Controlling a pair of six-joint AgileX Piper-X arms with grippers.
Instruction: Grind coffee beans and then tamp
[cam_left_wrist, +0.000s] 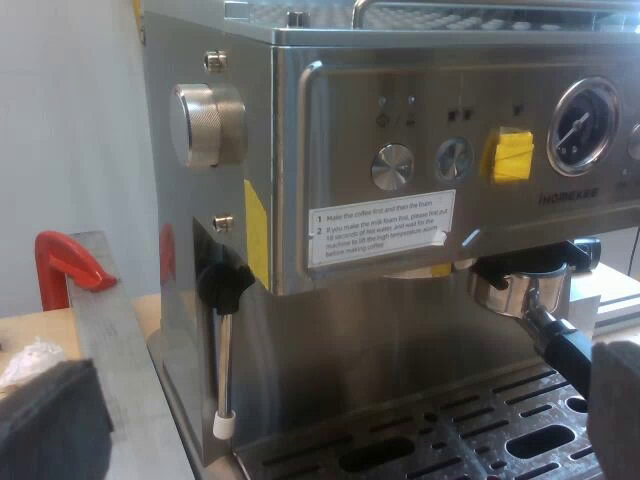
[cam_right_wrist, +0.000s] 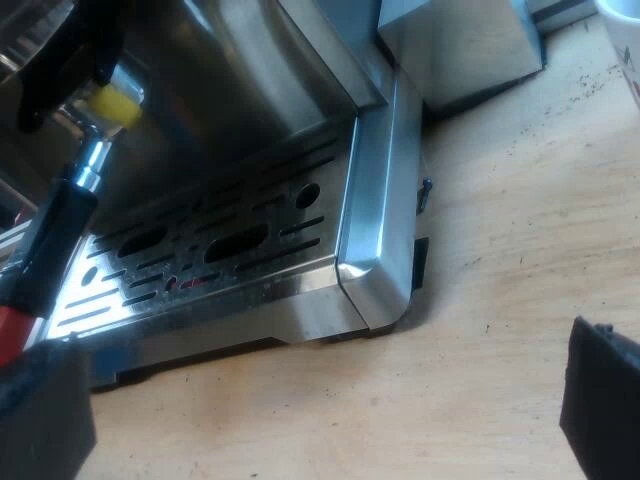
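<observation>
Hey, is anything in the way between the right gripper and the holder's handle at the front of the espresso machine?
Nothing visible stands in the way. The holder's handle juts out over the drip tray, its red end close to the open right gripper, with only air between them.

Wooden tabletop (cam_right_wrist: 500, 300) is bearing a steel box (cam_right_wrist: 460, 50) and, near it, a white mug (cam_right_wrist: 625, 40). A red curved piece (cam_left_wrist: 70, 258) is sitting against a grey metal bar (cam_left_wrist: 115, 330) rising over the tabletop.
</observation>
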